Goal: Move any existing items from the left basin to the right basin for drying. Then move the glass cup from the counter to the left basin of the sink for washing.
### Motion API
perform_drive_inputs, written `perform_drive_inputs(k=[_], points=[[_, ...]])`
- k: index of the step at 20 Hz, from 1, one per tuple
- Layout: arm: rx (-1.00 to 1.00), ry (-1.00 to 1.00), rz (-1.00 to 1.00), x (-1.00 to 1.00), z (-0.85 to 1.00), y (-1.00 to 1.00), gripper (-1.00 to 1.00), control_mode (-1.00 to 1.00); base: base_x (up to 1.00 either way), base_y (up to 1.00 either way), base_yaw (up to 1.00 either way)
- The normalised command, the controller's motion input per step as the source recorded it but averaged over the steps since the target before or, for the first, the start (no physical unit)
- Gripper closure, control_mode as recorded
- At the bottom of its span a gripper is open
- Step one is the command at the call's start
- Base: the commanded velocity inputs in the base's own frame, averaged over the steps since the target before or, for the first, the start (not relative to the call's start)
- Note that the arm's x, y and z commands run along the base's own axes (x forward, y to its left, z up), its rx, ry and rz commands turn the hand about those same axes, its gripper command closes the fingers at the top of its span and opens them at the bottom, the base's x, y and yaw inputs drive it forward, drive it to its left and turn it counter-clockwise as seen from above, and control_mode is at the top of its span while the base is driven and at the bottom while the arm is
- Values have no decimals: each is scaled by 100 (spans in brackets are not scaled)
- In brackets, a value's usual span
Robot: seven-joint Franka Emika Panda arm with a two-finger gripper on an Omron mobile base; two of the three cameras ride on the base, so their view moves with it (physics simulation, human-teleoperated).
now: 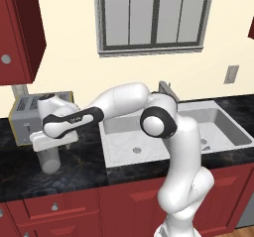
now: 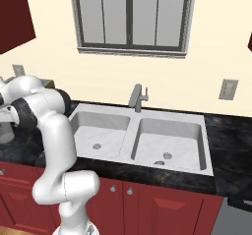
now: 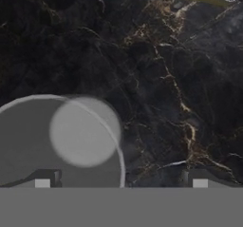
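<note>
The black marbled surface (image 1: 74, 169) runs above dark red cabinets. A silver toaster (image 1: 30, 117) stands on it at the far left by the wall, and the glass cup (image 1: 49, 160) stands upright just in front of the toaster. The pale double sink (image 2: 129, 126) is set into the surface to their right.

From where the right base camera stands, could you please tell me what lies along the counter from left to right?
White robot arm → left basin of the pale grey marbled sink → grey angular faucet → right basin → bare black stone counter.
</note>
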Motion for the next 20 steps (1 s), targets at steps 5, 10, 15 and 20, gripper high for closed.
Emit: perform_drive_inputs(k=[5,10,15,20], points=[[0,2,-2,11,-11,-1,-100,-100,0,0,0],[0,4,-3,12,-15,-1,-100,-100,0,0,0],[0,3,-4,10,-12,0,-100,-100,0,0,0],[0,4,-5,7,-2,0,-100,-100,0,0,0]])
